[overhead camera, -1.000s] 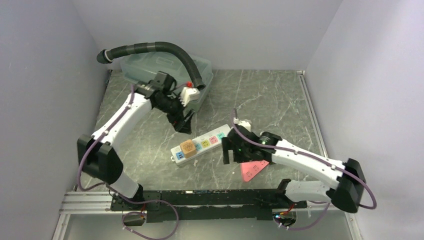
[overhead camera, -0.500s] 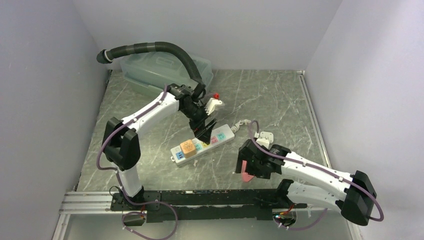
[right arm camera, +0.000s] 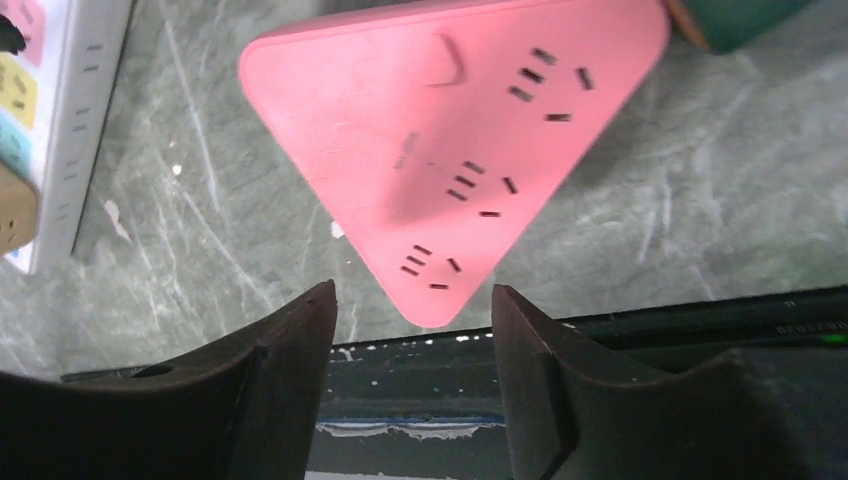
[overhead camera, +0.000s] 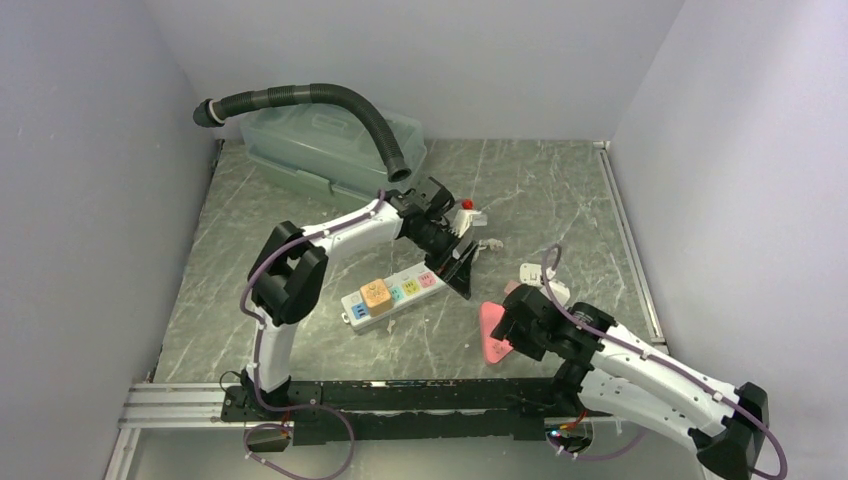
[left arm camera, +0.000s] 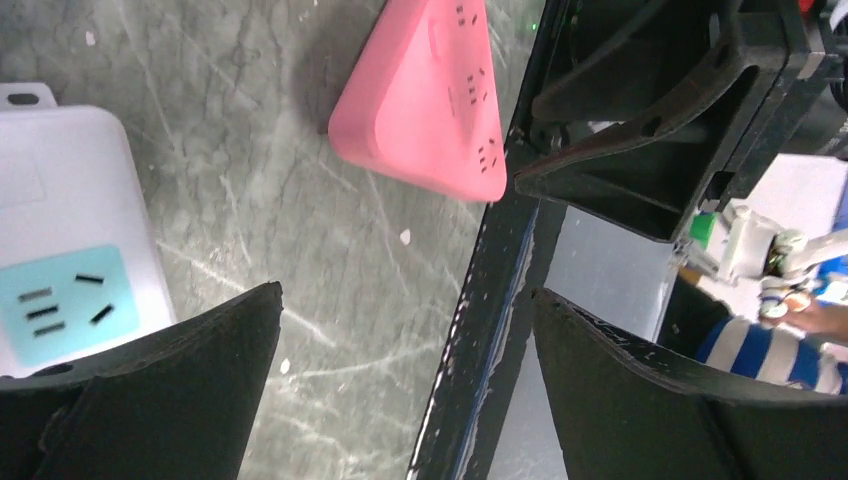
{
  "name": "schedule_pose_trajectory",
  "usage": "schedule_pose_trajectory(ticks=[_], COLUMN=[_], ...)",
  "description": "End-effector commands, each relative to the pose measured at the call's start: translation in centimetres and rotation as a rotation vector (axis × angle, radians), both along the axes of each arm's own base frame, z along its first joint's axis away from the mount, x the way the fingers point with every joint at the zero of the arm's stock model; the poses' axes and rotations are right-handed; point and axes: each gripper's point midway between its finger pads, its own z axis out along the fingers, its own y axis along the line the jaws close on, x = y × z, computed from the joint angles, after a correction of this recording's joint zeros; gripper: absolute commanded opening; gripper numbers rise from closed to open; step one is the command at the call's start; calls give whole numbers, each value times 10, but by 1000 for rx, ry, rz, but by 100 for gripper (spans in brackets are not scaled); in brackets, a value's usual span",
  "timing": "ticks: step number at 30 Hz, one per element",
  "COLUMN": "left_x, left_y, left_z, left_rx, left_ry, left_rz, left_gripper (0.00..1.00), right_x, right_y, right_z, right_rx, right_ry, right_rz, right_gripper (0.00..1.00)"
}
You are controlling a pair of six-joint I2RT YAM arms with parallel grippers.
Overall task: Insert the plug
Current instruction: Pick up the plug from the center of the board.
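Far left at the back I see a black hose (overhead camera: 330,98) arching over a clear lidded bin (overhead camera: 300,150). L arm (overhead camera: 340,225) reaches fwd and across to mid-table. L gripper (overhead camera: 463,280) points down at the right end of the white power strip (overhead camera: 405,288). On its wrist cam the fingers (left arm camera: 150,400) are spread wide w/ nothing btwn them, i.e. released. Below them is bare table (overhead camera: 560,190), the strip's teal-outlet end and, beyond it, the pink socket block. Strip lies diagonal, approx centre of the table, w/ an orange cube adapter (overhead camera: 375,293) sitting on it near its left end.

Next right: pink triangular socket block (right arm camera: 450,150), flat on the table close to the front rail (overhead camera: 420,395), near the strip but apart from it. R gripper (right arm camera: 410,295) hangs over the block's near corner, fingers parted, gripping nothing. Can't tell if the tips touch the table.

White plug (overhead camera: 533,272) sits just behind the R arm (overhead camera: 640,350), the arm's purple cable looping above it. It's in neither gripper and apart from both strip and pink block. Can't tell if it rests on the table or against the arm.
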Motion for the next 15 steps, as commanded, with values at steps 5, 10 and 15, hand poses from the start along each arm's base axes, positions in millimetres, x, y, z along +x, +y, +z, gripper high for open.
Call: schedule_pose_trajectory(ticks=[5, 10, 15], left_x=[-4, -12, -11], left_y=[-35, -40, -37], left_z=[-6, -24, -38], left_rx=[-47, 9, 55], left_ry=[111, 121, 110], left_rz=[100, 103, 119], left_gripper=[100, 100, 100], right_x=[-3, 1, 11], right_y=[-42, -52, -50], right_z=[-5, -14, -21], right_rx=[-173, -303, -363], right_ry=[40, 78, 94], right_rz=[-171, -187, -169], right_gripper=[62, 50, 29])
